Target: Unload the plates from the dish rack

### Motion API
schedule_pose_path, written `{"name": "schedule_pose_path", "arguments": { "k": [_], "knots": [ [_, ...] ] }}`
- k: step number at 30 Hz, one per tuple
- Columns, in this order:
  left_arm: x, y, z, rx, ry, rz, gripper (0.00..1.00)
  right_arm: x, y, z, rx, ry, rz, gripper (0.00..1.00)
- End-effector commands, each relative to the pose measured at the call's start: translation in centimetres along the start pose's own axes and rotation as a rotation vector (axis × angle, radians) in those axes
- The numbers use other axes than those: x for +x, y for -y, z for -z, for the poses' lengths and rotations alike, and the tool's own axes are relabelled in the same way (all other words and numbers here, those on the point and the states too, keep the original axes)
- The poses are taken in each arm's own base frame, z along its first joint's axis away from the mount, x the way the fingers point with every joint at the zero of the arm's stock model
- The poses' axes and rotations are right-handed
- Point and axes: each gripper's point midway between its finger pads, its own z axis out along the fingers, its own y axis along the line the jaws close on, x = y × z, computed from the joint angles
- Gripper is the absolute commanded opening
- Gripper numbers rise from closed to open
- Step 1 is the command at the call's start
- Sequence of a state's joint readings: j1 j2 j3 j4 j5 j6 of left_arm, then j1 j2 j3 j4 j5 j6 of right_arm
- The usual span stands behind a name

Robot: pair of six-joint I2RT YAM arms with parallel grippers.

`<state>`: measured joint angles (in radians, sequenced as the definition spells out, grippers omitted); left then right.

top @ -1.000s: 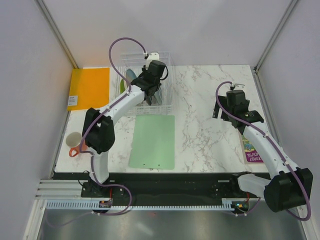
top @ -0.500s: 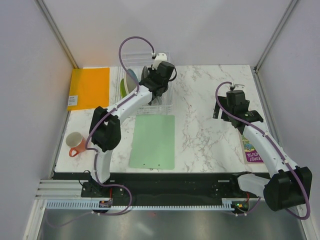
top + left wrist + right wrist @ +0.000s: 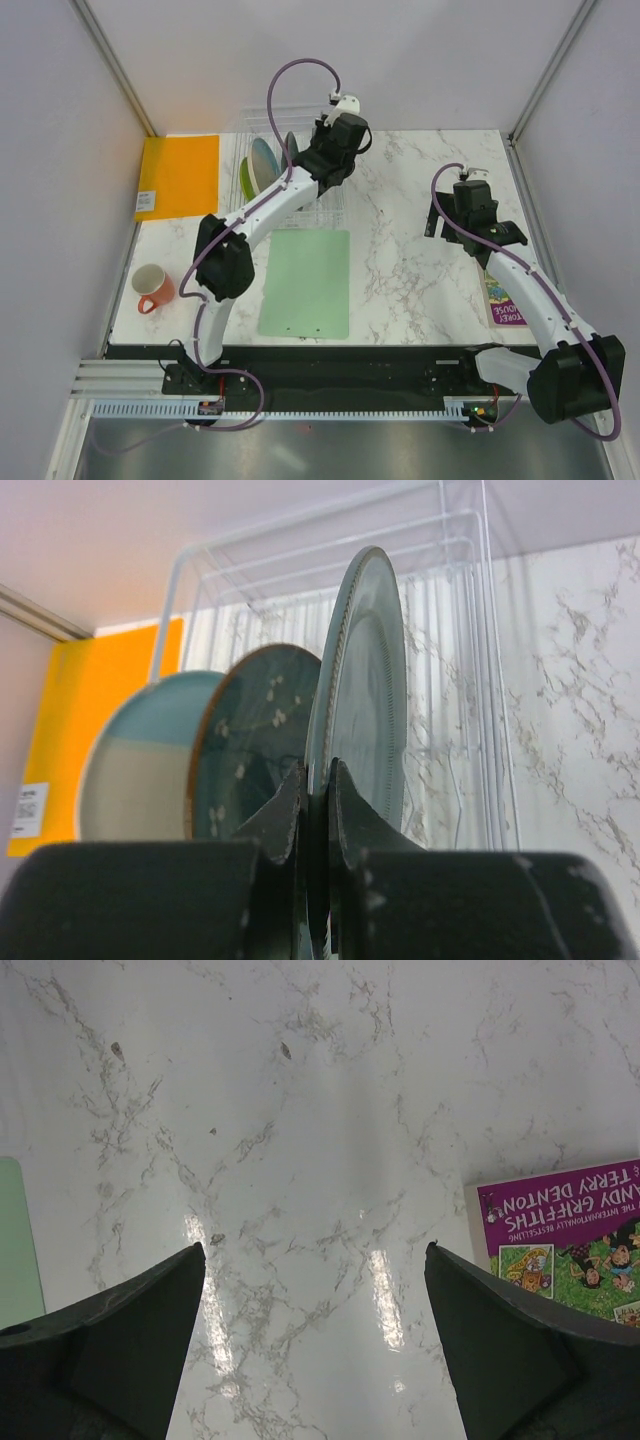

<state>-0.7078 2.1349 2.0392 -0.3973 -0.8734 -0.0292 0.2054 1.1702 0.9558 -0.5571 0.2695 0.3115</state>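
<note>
Orange sheet (image 3: 178,175) flat at the counter's (image 3: 400,270) far left, and an orange cup (image 3: 150,288) nearer the front edge. Moving right, here's the dish rack (image 3: 325,205), clear plastic, at the back of the counter. The top view shows a lime-green plate (image 3: 245,178), a light blue plate (image 3: 263,160) and a thin dark edge of a dark blue-grey plate (image 3: 290,150), all on edge.

The left wrist camera fills in what the top view hides. The left jaws are clamped on the teal-grey plate's (image 3: 365,700) rim, one finger on each face, with the plate upright. Just left of it stands the dark blue-grey plate (image 3: 250,730) with pale sprigs, then the light blue plate (image 3: 140,770). The rack's thin wires (image 3: 460,630) rise beyond. Whether the gripped plate's bottom sits between the dividers, I can't tell.

The left arm (image 3: 250,215) stretches long, diagonally from its base to the rack, with the wrist high at the back. In front of the rack lies the pale-green mat (image 3: 305,283).

Right side now: the right arm (image 3: 530,290) is bent back, its wrist over bare marble. Its camera shows the right jaws wide apart, holding nothing. A purple book (image 3: 570,1230) lies just to the right.
</note>
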Motion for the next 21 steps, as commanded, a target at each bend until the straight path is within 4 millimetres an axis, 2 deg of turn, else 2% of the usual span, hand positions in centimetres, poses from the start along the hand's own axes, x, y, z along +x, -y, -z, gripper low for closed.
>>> {"name": "schedule_pose_path", "arguments": {
  "k": [1, 6, 7, 9, 10, 11, 12, 13, 14, 15, 16, 17, 18, 20, 21],
  "knots": [
    [-9.8, -5.9, 4.1, -0.129, 0.198, 0.097, 0.02, -1.0, -0.4, 1.1, -0.036, 0.044, -0.034, 0.98],
    [-12.1, -7.4, 7.0, -0.116, 0.242, 0.108, 0.02, -1.9, -1.3, 1.8, -0.082, 0.062, -0.049, 0.98],
    [-13.2, -8.2, 8.3, -0.092, 0.266, 0.131, 0.02, -2.1, -1.5, 2.0, -0.092, 0.063, -0.053, 0.98],
    [-13.9, -7.7, 10.0, -0.007, 0.284, 0.202, 0.02, -2.8, -2.2, 2.4, -0.13, 0.077, -0.063, 0.98],
    [-13.3, -6.5, 10.7, 0.109, 0.255, 0.178, 0.02, -3.1, -2.6, 2.6, -0.151, 0.083, -0.065, 0.98],
    [-14.2, -7.3, 12.3, 0.164, 0.274, 0.219, 0.02, -3.9, -3.0, 3.0, -0.173, 0.102, -0.073, 0.98],
    [-13.8, -6.3, 13.0, 0.243, 0.264, 0.247, 0.02, -4.2, -3.3, 3.2, -0.186, 0.107, -0.079, 0.98],
    [-13.7, -6.3, 13.7, 0.282, 0.257, 0.263, 0.02, -4.4, -3.5, 3.5, -0.203, 0.112, -0.086, 0.98],
    [-14.3, -7.3, 15.2, 0.321, 0.276, 0.297, 0.02, -4.9, -3.9, 3.8, -0.219, 0.124, -0.091, 0.98],
    [-13.5, -6.1, 15.8, 0.399, 0.257, 0.313, 0.02, -5.3, -4.1, 4.0, -0.233, 0.133, -0.101, 0.98],
    [-13.3, -5.9, 16.3, 0.441, 0.252, 0.331, 0.02, -5.5, -4.5, 4.5, -0.26, 0.141, -0.106, 0.98],
    [-13.8, -6.8, 17.8, 0.485, 0.268, 0.365, 0.02, -6.1, -4.8, 4.8, -0.281, 0.161, -0.114, 0.98],
    [-12.7, -5.2, 18.5, 0.569, 0.239, 0.373, 0.02, -6.4, -5.2, 5.1, -0.302, 0.171, -0.117, 0.98],
    [-12.8, -5.0, 19.8, 0.644, 0.253, 0.413, 0.02, -7.2, -6.0, 5.9, -0.356, 0.204, -0.13, 0.98],
    [-12.0, -4.6, 20.6, 0.694, 0.236, 0.433, 0.02, -7.5, -6.7, 6.4, -0.399, 0.208, -0.133, 0.98]
  ]
}}
